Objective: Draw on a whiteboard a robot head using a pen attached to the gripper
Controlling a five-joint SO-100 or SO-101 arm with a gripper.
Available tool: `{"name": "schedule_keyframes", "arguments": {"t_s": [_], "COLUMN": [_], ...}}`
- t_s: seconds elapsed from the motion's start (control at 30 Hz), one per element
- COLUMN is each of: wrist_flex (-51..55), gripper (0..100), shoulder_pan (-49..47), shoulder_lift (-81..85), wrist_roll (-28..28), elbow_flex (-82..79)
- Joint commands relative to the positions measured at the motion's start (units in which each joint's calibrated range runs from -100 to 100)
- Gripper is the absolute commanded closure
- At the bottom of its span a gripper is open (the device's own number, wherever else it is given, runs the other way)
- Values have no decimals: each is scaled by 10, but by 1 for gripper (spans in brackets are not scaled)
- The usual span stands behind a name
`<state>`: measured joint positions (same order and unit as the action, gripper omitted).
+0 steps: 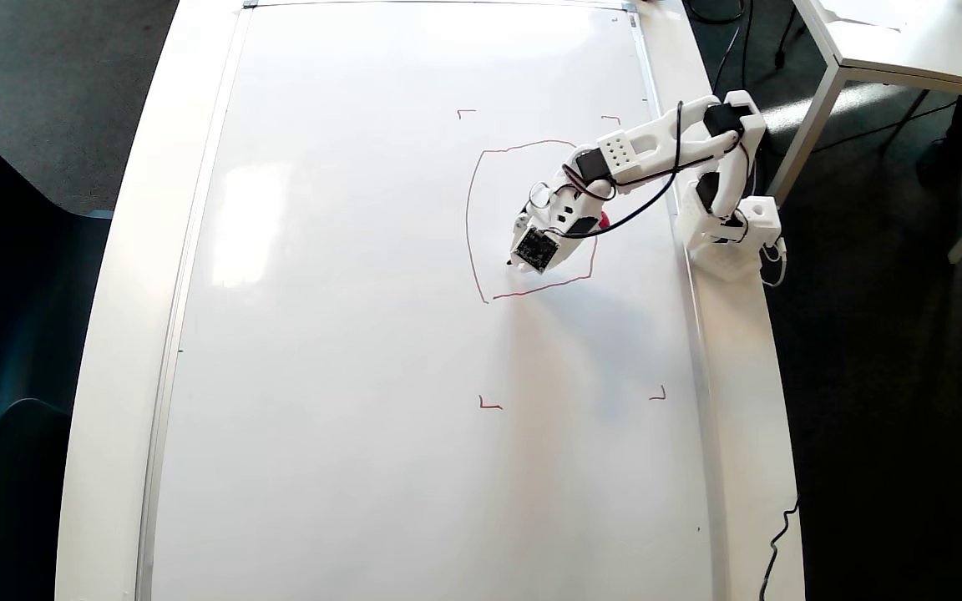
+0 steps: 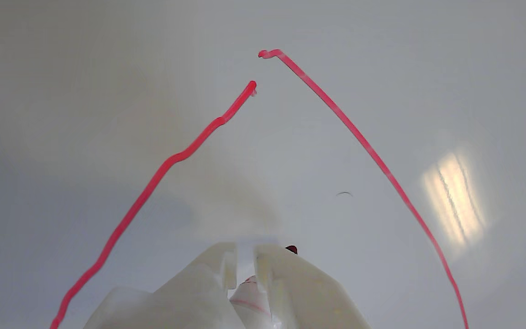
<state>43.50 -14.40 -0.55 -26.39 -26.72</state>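
one outline only shows in the overhead view: the robot head point(image 1: 481, 167) is so far a rounded red square on the whiteboard point(image 1: 347, 334), toward its right side, with no inner squares or stalk visible. the gripper point(image 1: 523, 255) sits inside the outline near its lower left corner. to do the step well, i judge the arm should keep the tip pressed evenly and begin the inner marks clear of the outer line. here the arm covers part of the outline's right side, and the pen point(image 1: 604, 220) shows only as a red speck.

in the wrist view the fingers point(image 2: 286, 283) are clenched on the pen point(image 2: 250, 299), whose white barrel peeps out between them. the tip is hidden below, so contact with the board cannot be told. two red strokes nearly meet ahead, leaving a small gap at the corner; both run off the bottom edge.
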Motion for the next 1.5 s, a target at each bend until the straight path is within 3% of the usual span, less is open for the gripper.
{"name": "schedule_keyframes", "arguments": {"t_s": [0.0, 1.47], "wrist_flex": [1, 30], "gripper": [99, 99], "shoulder_pan": [-6, -14], "shoulder_lift": [3, 80], "wrist_roll": [-9, -22], "elbow_flex": [3, -132]}}
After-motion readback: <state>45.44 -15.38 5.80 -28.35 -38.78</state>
